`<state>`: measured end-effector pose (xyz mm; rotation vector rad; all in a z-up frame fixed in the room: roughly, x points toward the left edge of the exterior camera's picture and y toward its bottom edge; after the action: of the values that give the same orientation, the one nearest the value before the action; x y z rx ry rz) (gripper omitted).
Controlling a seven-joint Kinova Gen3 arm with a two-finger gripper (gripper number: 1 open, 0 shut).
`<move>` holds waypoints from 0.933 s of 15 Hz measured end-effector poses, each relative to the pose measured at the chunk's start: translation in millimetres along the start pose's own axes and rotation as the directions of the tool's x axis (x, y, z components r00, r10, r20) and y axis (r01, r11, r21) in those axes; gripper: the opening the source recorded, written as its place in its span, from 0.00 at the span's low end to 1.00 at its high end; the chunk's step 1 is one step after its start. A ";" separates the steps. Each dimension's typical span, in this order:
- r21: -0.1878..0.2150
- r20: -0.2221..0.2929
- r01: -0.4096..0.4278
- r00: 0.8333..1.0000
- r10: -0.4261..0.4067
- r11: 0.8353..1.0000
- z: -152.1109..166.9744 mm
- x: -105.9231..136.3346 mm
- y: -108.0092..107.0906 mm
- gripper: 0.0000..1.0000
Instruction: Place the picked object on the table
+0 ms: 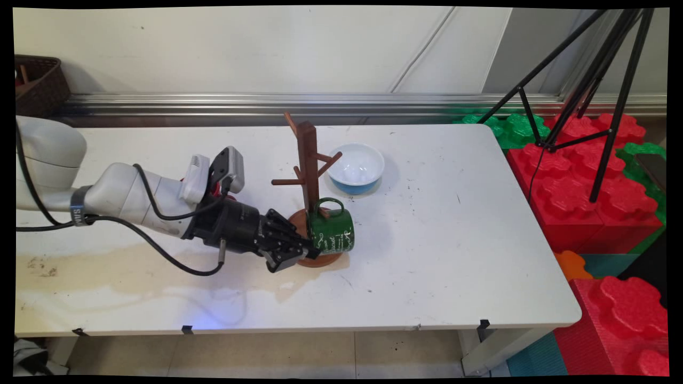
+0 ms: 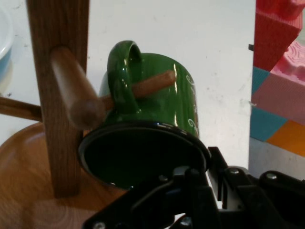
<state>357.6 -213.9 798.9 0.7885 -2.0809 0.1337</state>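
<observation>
Green mug (image 1: 332, 232) pinched by tool (image 1: 304, 250), handle on rack (image 1: 308, 176) peg, bowl (image 1: 356, 168) behind.

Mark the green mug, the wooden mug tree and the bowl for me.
green mug (image 1: 332, 232), main view, on its side wall.
wooden mug tree (image 1: 308, 160), main view, on its upright post.
bowl (image 1: 356, 166), main view, on its white inside.

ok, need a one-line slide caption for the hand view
Gripper holding a green mug by its rim, handle hooked over a peg of the wooden mug tree.
</observation>
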 end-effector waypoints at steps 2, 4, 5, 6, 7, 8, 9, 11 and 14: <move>-0.008 -0.002 -0.003 1.000 0.003 1.000 -3.2 0.9 1.6 0.00; -0.018 -0.002 -0.006 1.000 0.006 1.000 -6.6 1.8 3.6 0.00; -0.024 -0.002 -0.007 1.000 0.007 1.000 -8.8 2.1 5.0 0.00; -0.028 -0.002 -0.007 1.000 0.007 1.000 -10.3 2.3 5.9 0.00; -0.034 -0.002 -0.008 1.000 0.008 0.999 -12.4 2.6 7.2 0.00; -0.038 -0.001 -0.008 1.000 0.008 0.999 -13.8 2.7 7.9 0.00; -0.043 -0.001 -0.009 1.000 0.009 0.999 -16.0 2.8 9.1 0.00; -0.052 0.000 -0.012 1.000 0.012 0.999 -19.3 3.2 10.7 0.00; -0.070 0.002 -0.022 1.000 0.023 0.997 -25.9 3.8 12.5 0.00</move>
<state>367.0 -196.2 819.9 0.7234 -2.0863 0.0710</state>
